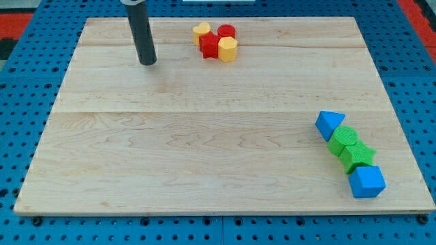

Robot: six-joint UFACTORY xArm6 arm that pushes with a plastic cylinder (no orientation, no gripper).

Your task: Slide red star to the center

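The red star (210, 45) lies near the view's top, a little left of the middle, in a tight cluster with a yellow heart (200, 32) at its upper left, a red cylinder (227, 31) at its upper right and a yellow hexagon (228, 49) at its right. My tip (148, 62) rests on the wooden board (204, 136) to the left of this cluster, about a hand's width from the red star, touching no block.
At the view's right a second group runs down toward the bottom edge: a blue triangle (329, 124), a green block (344, 139), a green star (357, 156) and a blue cube-like block (367, 181). Blue pegboard (20, 102) surrounds the board.
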